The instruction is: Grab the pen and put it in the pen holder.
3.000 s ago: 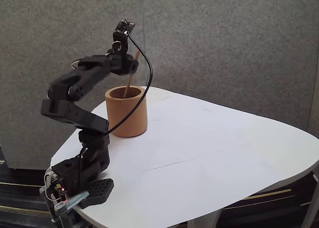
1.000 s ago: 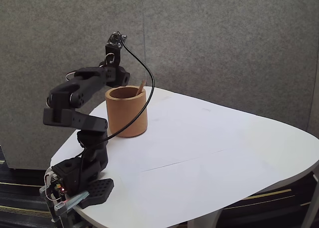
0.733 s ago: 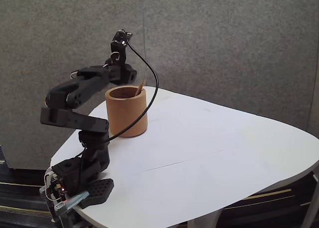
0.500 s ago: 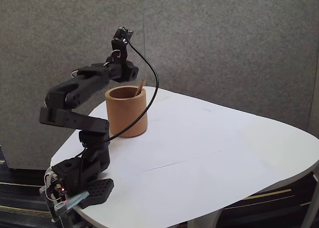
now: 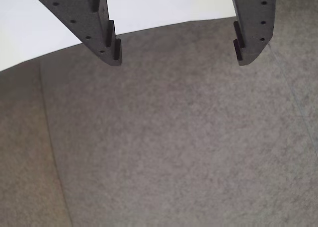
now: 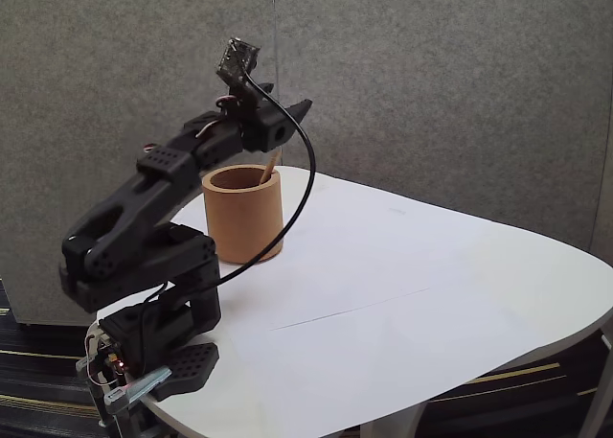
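- A grey felt-like wall (image 6: 431, 83) stands behind everything in the fixed view, and it also fills most of the wrist view beyond the fingers.
- The white rounded worktop (image 6: 412, 304) carries the things; its edge shows as a white band (image 5: 164, 8) at the top of the wrist view.
- The black arm (image 6: 153, 218) rises from its base at the worktop's near-left corner and reaches up and to the right, above the cup.
- The pen holder (image 6: 243, 215), a tan cup, stands upright on the worktop beside the arm.
- A black cable (image 6: 292, 194) loops down in front of the cup.
- The end effector (image 5: 178, 50) is released, its two fingers wide apart with nothing between them, raised above the cup's rim in the fixed view (image 6: 297, 107).
- The pen (image 6: 269, 167) stands tilted inside the cup, its top poking above the rim.
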You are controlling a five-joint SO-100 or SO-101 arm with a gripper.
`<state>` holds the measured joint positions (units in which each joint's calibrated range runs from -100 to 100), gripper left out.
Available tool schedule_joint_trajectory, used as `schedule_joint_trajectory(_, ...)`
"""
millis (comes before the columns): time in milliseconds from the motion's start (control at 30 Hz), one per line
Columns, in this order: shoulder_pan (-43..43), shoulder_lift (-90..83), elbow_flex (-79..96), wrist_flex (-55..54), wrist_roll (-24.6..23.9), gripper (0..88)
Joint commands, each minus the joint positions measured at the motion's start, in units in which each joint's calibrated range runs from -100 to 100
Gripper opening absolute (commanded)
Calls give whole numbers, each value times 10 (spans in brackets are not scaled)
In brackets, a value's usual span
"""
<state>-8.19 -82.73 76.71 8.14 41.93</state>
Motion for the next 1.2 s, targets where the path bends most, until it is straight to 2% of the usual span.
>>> schedule_joint_trajectory(0,17,-52,49,-3,-3,322)
schedule_joint_trajectory(300,20,-104,134,-10,-75,322)
schedule_joint_trajectory(533,73,-104,207,-12,-117,322)
schedule_joint_trajectory(667,97,-104,227,-4,-165,322)
schedule_joint_trajectory(867,99,-104,227,1,-263,322)
schedule_joint_trajectory(1000,111,-104,227,53,-322,322)
schedule_joint_trajectory(1167,118,-104,227,209,-373,322)
